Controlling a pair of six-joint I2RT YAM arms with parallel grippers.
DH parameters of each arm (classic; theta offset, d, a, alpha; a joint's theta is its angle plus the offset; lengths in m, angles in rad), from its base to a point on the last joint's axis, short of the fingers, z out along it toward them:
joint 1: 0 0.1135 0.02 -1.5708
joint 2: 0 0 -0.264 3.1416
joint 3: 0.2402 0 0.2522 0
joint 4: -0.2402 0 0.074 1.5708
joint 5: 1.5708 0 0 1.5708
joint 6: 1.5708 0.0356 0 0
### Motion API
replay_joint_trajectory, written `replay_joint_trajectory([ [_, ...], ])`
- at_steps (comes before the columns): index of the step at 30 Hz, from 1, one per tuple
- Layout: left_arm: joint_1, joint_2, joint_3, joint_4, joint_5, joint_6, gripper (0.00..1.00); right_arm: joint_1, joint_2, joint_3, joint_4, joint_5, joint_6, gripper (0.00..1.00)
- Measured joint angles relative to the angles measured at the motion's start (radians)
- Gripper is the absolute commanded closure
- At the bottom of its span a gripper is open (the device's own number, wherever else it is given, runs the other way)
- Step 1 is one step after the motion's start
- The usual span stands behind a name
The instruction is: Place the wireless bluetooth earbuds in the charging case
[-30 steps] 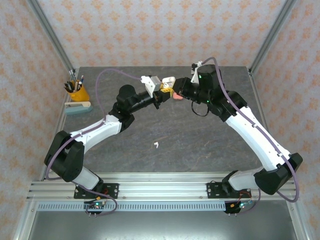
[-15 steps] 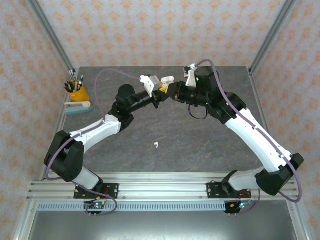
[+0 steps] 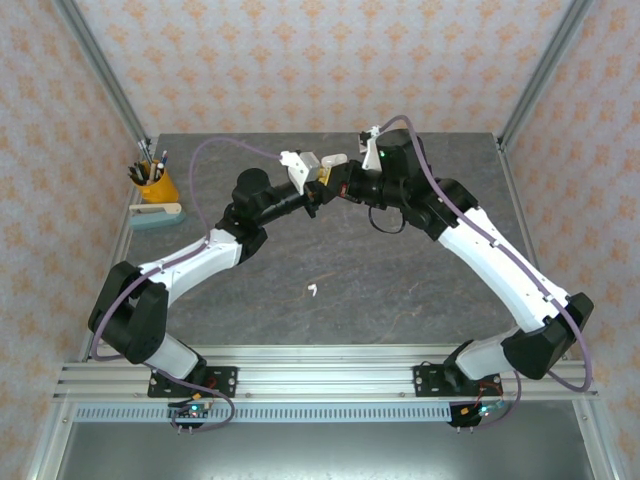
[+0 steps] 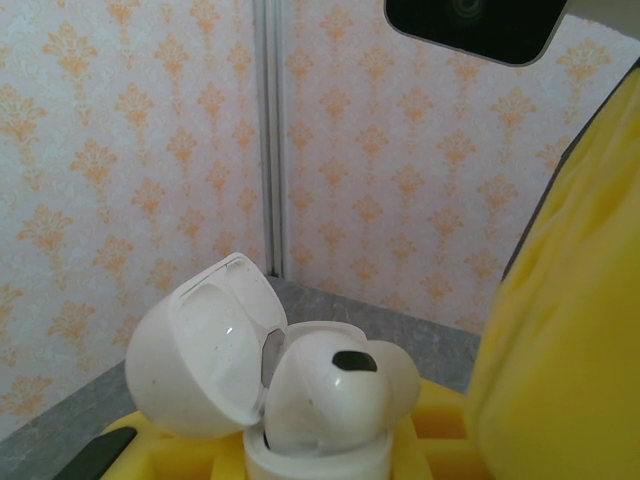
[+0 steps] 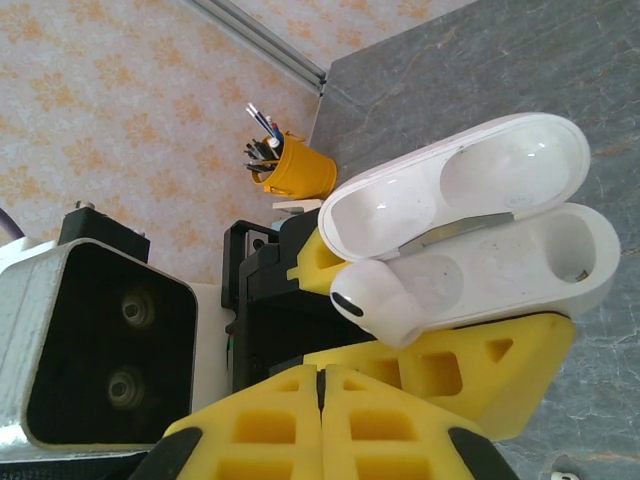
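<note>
Right wrist view: charging case (image 5: 500, 250), lid open, clamped in the left tool (image 3: 322, 180); one white earbud (image 5: 375, 300) stands in one socket, head proud and seemingly not fully seated, the other socket empty. Right tool (image 5: 320, 385), fingers pressed together on nothing, sits just below that earbud; a second white earbud (image 3: 312, 290) lies on the surface (image 3: 400, 290), well apart, so the task looks half done at best. Both arms reach inward over the far middle, tools meeting nose to nose above the surface.

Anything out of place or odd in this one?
A tiny white earbud lies loose on the table, far from the open charging case gripped by the left tool; one case slot sits empty.
</note>
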Motion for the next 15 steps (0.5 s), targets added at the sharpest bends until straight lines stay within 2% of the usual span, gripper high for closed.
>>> replay_joint_trajectory([
  [15, 0.0, -0.025, 0.0, 0.0, 0.001, 0.006, 1.0, -0.058, 0.0, 0.008, -0.008, 0.032, -0.016, 0.96],
])
